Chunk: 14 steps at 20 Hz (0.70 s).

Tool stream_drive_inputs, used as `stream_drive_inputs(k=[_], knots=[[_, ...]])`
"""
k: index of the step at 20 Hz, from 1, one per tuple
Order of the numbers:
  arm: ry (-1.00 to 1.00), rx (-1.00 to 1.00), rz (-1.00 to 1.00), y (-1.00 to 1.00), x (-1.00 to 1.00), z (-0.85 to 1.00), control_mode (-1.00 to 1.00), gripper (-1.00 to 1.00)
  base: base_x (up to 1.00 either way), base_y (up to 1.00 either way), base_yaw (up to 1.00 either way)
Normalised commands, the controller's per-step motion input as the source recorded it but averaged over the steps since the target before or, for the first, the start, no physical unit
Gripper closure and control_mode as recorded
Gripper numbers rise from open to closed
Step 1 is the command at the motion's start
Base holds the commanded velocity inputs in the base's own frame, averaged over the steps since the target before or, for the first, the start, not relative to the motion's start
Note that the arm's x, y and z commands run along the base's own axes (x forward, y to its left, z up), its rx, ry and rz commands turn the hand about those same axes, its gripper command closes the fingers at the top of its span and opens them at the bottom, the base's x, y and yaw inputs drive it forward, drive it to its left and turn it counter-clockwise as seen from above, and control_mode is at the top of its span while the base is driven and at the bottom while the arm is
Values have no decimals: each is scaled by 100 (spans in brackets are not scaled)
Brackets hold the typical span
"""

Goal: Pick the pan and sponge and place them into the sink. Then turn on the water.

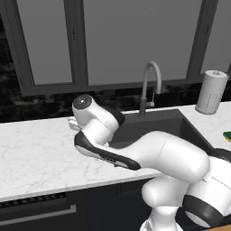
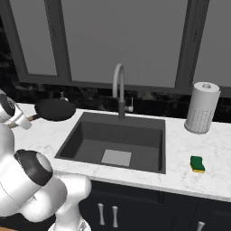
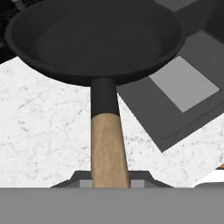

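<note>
In the left base view the arm hides the sink's left half, and the right edge crops the sponge. The pan's wooden handle end is covered in the hand view.

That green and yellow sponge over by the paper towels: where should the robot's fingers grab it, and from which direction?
Probably from straight above, fingers closing across the narrow width of the sponge. It lies flat on the counter right of the sink, apart from the paper towel roll, so its top and long sides are free, while nothing sticks up to grasp.
</note>
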Motion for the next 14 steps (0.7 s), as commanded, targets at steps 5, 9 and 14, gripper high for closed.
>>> stream_drive_inputs(k=[5, 9, 14], knots=[[-12, 6, -19, -94, -17, 67, -100, 100, 0, 0, 0], [2, 1, -5, -66, 0, 31, -100, 100, 0, 0, 0], [13, 1, 0, -18, 15, 2, -100, 100, 0, 0, 0]])
